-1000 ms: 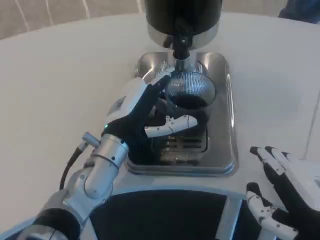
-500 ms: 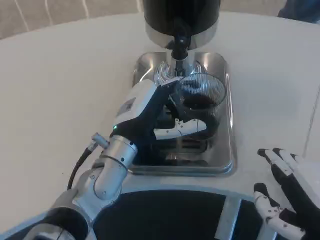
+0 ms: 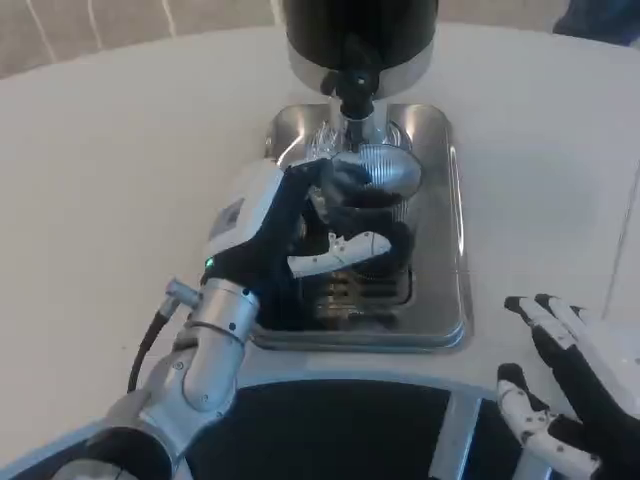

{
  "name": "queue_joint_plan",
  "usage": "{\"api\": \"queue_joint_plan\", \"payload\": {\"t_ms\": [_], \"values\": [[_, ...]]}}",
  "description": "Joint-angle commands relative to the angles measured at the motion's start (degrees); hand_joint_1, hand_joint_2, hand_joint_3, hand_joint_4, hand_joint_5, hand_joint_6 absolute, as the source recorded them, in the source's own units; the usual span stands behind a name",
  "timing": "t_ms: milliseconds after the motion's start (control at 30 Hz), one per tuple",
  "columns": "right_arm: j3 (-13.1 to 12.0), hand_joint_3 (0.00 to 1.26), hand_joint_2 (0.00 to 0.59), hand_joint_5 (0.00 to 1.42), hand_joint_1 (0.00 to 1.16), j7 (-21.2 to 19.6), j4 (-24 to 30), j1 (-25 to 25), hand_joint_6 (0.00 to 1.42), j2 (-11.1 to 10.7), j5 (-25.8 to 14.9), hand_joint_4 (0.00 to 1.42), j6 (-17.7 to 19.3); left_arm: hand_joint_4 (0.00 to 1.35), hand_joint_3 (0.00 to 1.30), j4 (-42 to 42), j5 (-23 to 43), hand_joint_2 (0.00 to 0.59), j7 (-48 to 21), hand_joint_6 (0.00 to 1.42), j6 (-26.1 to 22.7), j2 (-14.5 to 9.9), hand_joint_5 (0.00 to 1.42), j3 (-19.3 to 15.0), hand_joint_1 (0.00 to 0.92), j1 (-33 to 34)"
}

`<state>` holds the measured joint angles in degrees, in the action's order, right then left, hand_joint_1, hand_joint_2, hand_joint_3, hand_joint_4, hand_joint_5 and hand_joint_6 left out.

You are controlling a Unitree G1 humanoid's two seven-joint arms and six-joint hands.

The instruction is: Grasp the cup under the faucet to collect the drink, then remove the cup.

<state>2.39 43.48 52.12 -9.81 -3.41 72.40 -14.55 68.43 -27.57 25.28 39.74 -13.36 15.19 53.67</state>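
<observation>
White counter point(image 3: 130, 150) carrying a steel drip tray point(image 3: 455, 250) below the dispenser point(image 3: 360, 40). Left hand point(image 3: 290, 235) wrapped around the glass cup point(image 3: 375, 205), directly under the faucet point(image 3: 352, 100). Right hand point(image 3: 565, 395) spread, holding nothing, near the tray. Best kept upright, grip firm.

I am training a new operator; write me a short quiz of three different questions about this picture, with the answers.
1. True or false: the left hand grips the clear ribbed plastic cup under the black and chrome drink dispenser's faucet.
2. Multiple choice: the right hand is
A. on the cup
B. open over the white table, near the picture's lower right corner
C. on the faucet
3. Fill in: the cup stands over the shiny steel drip ____.

Key:
1. True; dark drink shows in the cup.
2. B.
3. tray.
</observation>
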Motion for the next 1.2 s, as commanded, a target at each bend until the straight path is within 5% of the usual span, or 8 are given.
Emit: {"api": "queue_joint_plan", "payload": {"t_ms": [33,433,1200], "values": [[0.0,0.07,0.586,0.00,0.11,0.3,-0.5,0.1,0.00,-0.1,0.1,0.00,-0.1,0.87,0.79,-0.3,0.1,0.083,3.4,1.42,0.0,0.2,1.17,-0.8,0.479,-0.9],[0.3,0.08,0.586,0.00,0.13,-0.1,-1.3,0.6,0.00,0.0,0.4,0.00,-0.1,1.09,0.96,-1.4,1.1,0.107,5.0,1.42,2.9,-0.9,1.37,-2.1,0.551,-2.8],[0.7,0.06,0.582,0.00,0.14,-0.5,-2.6,3.2,0.00,0.0,0.2,0.00,-0.1,1.13,0.98,-5.8,1.4,0.102,0.6,1.42,13.3,-9.0,1.40,-4.8,0.556,-8.0]]}}
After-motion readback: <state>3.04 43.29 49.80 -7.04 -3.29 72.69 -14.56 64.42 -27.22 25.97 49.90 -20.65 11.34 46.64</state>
